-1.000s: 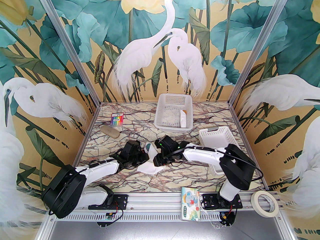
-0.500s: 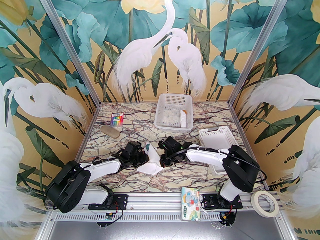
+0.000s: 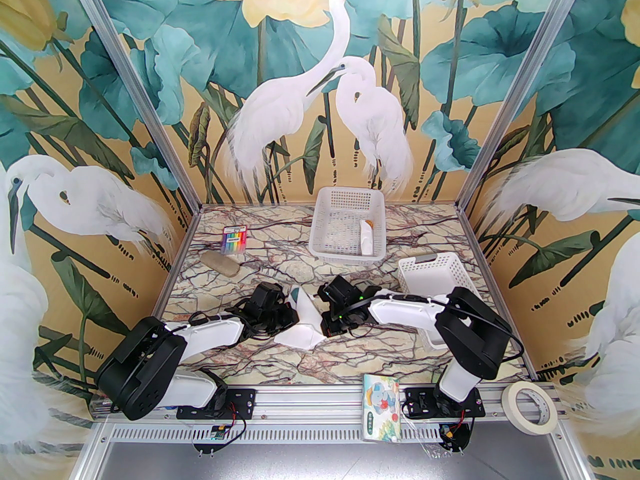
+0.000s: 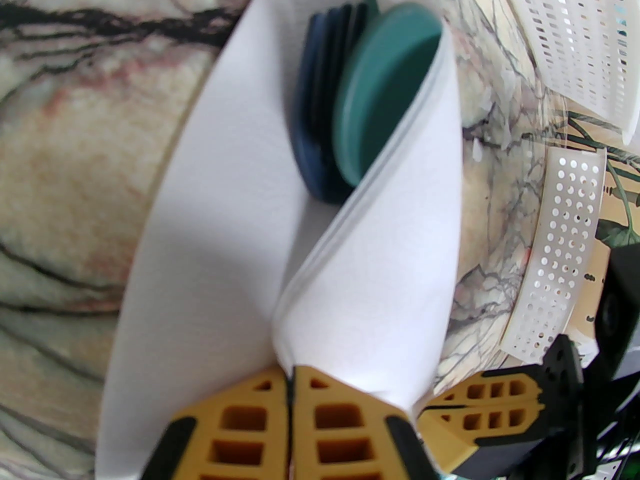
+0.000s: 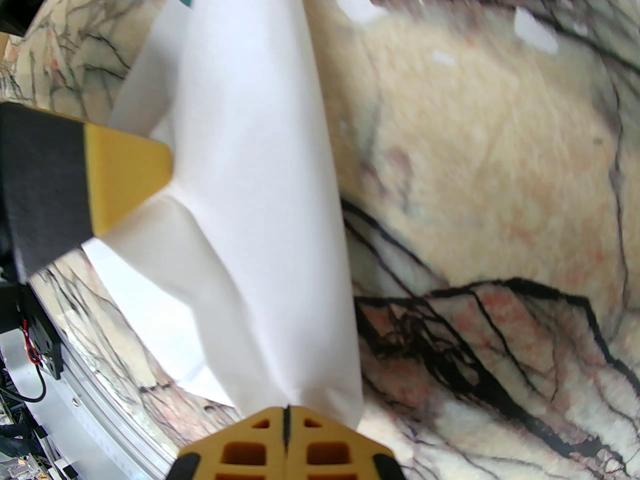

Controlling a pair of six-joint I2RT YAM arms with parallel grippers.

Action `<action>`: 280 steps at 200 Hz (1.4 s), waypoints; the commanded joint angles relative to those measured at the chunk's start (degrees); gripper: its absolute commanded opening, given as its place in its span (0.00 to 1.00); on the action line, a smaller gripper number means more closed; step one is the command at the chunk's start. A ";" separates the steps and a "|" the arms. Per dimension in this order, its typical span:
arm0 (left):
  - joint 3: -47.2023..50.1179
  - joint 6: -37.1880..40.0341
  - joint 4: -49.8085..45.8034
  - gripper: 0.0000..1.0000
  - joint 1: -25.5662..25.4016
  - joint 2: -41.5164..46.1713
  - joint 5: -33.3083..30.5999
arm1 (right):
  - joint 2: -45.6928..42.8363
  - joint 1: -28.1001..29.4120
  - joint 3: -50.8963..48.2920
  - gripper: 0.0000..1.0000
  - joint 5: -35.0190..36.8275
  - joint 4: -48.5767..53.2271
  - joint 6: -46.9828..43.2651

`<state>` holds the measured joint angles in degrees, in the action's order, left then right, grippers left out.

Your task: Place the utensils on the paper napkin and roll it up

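Note:
The paper napkin point(image 3: 300, 337) lies mid-table between both arms, folded into a loose cone around the utensils. In the left wrist view the napkin point(image 4: 210, 208) wraps the teal spoon bowl point(image 4: 385, 98) and the darker fork point(image 4: 320, 93), both poking out of its far end. My left gripper point(image 4: 290, 383) is shut on a fold of the napkin at its near end. My right gripper point(image 5: 287, 413) is shut on the napkin's point(image 5: 260, 193) lower corner from the other side. In the top view the left gripper point(image 3: 292, 318) and right gripper point(image 3: 324, 324) flank the bundle, with a teal tip point(image 3: 302, 296) showing.
A white basket point(image 3: 320, 228) at the back holds a white paper-wrapped, orange-tipped utensil point(image 3: 366, 237). A second white basket point(image 3: 435, 273) stands at the right, close behind the right arm. A highlighter pack point(image 3: 235, 240), beige stone point(image 3: 220, 263), tissue pack point(image 3: 382, 405) and tape roll point(image 3: 530, 408) lie around.
The right gripper has closed on the napkin and its wrist has drawn back a little to the right. The left arm has barely shifted.

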<state>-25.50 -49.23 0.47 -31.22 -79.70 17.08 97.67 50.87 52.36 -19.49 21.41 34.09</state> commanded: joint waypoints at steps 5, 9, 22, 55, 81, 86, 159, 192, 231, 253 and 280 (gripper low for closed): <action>0.10 1.21 0.69 0.07 0.29 -1.62 -0.56 | 1.38 -0.27 -1.46 0.00 -0.33 -1.14 0.76; 0.10 1.16 0.69 0.07 0.29 -1.72 -0.63 | 1.44 -0.25 -1.67 0.00 -0.36 -1.27 0.77; 0.10 1.22 0.76 0.07 0.29 -1.99 -0.82 | 1.45 -0.25 -2.08 0.00 -0.17 -1.23 0.81; 0.18 1.24 0.60 0.07 0.29 -2.52 -1.18 | 1.32 -0.25 -2.92 0.00 0.83 -0.58 0.55; 0.29 1.16 0.58 0.07 0.30 -2.63 -1.18 | 0.84 -0.25 -3.72 0.00 1.71 0.11 0.20; 0.28 1.21 0.58 0.07 0.33 -2.65 -1.18 | 0.71 -0.25 -3.75 0.00 1.86 0.33 0.16; 0.45 1.92 0.97 0.07 0.29 -1.57 0.10 | -5.41 -0.90 2.43 0.06 5.85 5.30 -4.63; 0.68 1.75 1.37 0.07 0.33 -1.42 0.24 | -3.41 -1.13 3.22 0.00 -0.36 0.37 -4.41; 0.90 1.51 1.90 0.07 0.29 -1.41 0.23 | 2.14 -0.51 3.94 0.00 -4.15 -5.60 -1.94; 0.90 1.53 1.86 0.07 0.30 -1.51 0.30 | 4.29 -0.16 4.67 0.00 -5.12 -6.61 -1.59; 0.76 1.48 2.38 0.11 0.29 -0.95 0.93 | 5.90 0.24 4.51 0.00 -5.74 -6.67 -1.42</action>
<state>-25.50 -48.36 2.46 -31.22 -80.75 17.30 102.08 50.57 55.53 -23.33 16.40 31.66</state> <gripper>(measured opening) 0.091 0.055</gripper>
